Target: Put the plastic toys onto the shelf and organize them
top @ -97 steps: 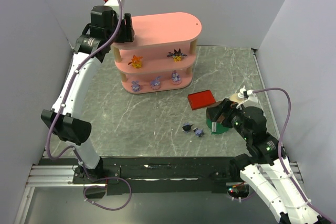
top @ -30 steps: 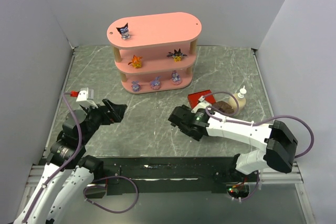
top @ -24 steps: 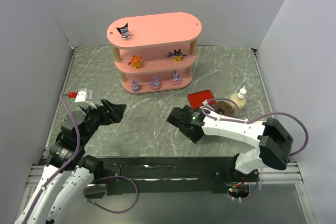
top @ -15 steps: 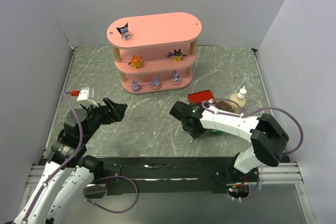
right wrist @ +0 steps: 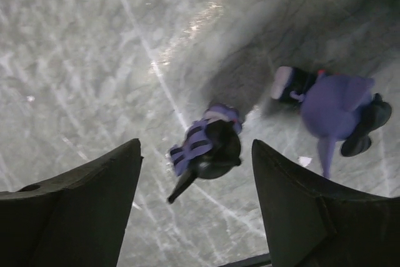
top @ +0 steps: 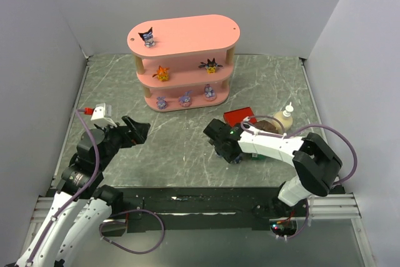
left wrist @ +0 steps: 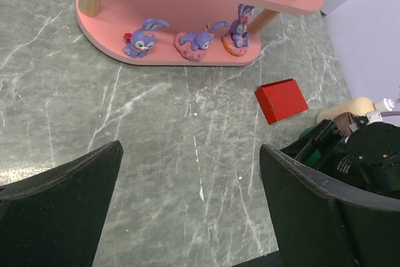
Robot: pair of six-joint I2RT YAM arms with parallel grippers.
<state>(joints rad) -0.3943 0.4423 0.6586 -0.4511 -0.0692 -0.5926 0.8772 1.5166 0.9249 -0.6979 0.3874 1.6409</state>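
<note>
Between my right pincer (right wrist: 195, 176) fingers, on grey marbled table (right wrist: 75, 42): small dark pointed-eared plastic figurine (right wrist: 209, 148), lying down, long axis 7-to-1 o'clock. Jaws wide, not touching. Second dark lilac-backed figurine (right wrist: 331, 114) at 2 o'clock, outside grasp.

both arms are white shell links w/ chunky black joint housings: left arm (top: 59, 226), right arm (top: 275, 146). a lilac cable (top: 95, 148) runs along the left arm to a red/white plug (top: 100, 113); a same-colour cable loop (top: 342, 142) hangs off the right arm. left gripper (top: 140, 131) & right gripper (top: 224, 145) are matte black w/ broad wedge fingers (left wrist: 62, 207), rounded edges.
</note>
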